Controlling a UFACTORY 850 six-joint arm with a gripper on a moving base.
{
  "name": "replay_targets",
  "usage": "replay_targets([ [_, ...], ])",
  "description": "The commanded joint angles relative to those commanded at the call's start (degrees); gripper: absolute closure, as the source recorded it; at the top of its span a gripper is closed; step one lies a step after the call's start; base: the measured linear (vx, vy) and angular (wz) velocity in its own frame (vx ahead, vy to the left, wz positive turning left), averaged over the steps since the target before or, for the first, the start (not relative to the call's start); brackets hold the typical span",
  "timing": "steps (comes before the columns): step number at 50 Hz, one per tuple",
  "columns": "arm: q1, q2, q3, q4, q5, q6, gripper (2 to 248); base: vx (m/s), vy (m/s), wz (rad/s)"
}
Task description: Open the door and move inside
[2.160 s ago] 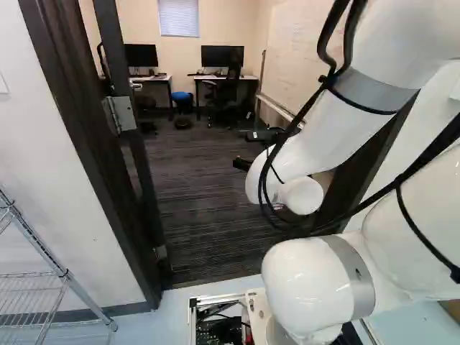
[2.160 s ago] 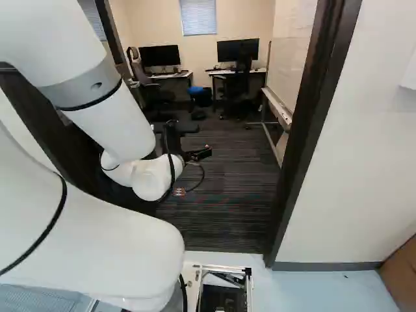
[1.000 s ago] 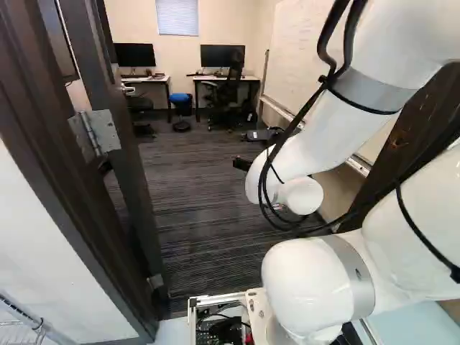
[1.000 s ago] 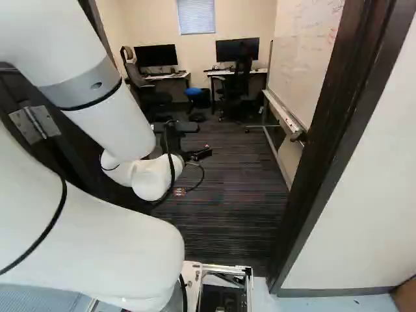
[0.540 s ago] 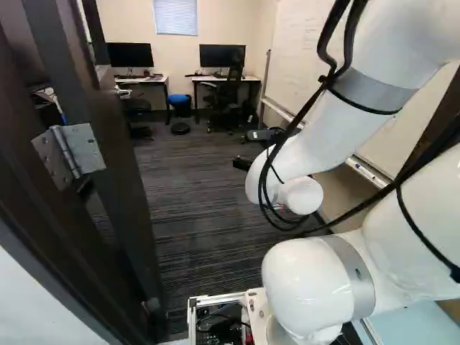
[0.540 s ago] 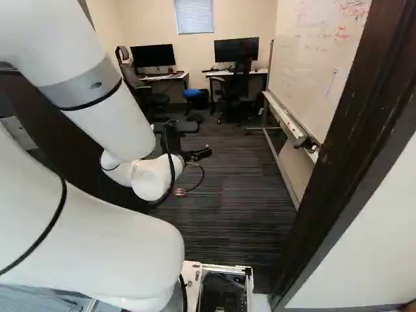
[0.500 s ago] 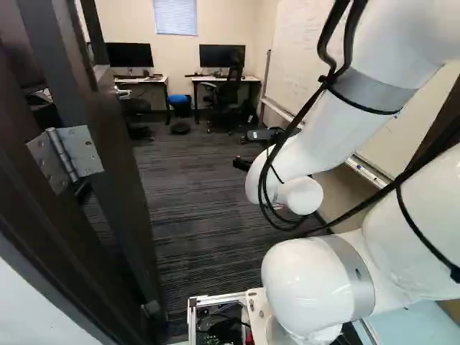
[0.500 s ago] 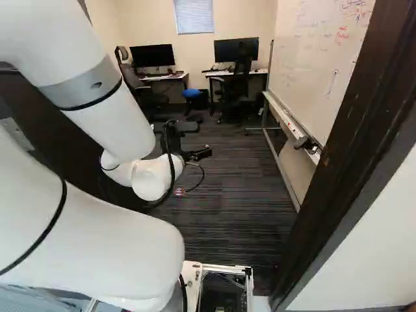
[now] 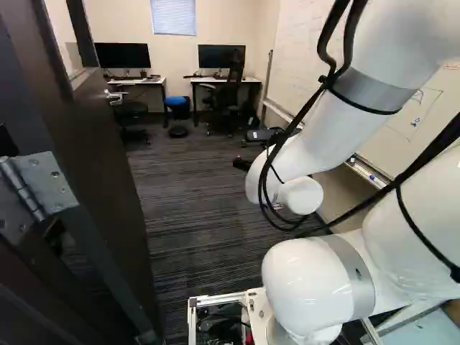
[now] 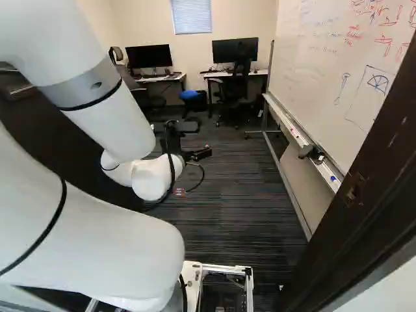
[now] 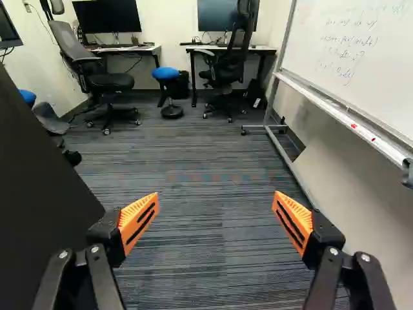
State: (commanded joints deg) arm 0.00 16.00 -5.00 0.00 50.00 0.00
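The gripper [image 10: 197, 155] points into the room past the doorway, seen small at the wrist's end. In the wrist view the gripper [image 11: 216, 216] stands wide open, with only carpet beyond its orange pads [image 11: 139, 219]. The dark door [image 9: 108, 165] stands swung inward at the left of the left base view, its lever handle [image 9: 115, 95] at the far edge and its hinge [image 9: 39, 190] near the base. The door's dark face [image 11: 39, 213] also shows beside one finger, apart from it. At the right of the right base view stands the door frame [image 10: 364, 195].
A whiteboard [image 10: 331, 65] on a wheeled stand lines the room's right side, its tray [image 10: 302, 140] jutting out. Two desks [image 11: 232, 49] with monitors, office chairs [image 11: 103, 77] and a blue stool [image 11: 166, 74] stand at the back. Striped carpet [image 11: 206, 168] lies ahead.
The base has moved forward into the doorway; hinge, door and right frame post have come closer and slid outward in the base views. The arm keeps its pose against its lowest joint.
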Motion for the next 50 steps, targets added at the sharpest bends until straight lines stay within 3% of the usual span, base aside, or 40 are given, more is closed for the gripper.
replay_targets([
  [50,0.0,0.0,0.0,0.0,0.0,0.0,3,0.172,0.004,-0.009],
])
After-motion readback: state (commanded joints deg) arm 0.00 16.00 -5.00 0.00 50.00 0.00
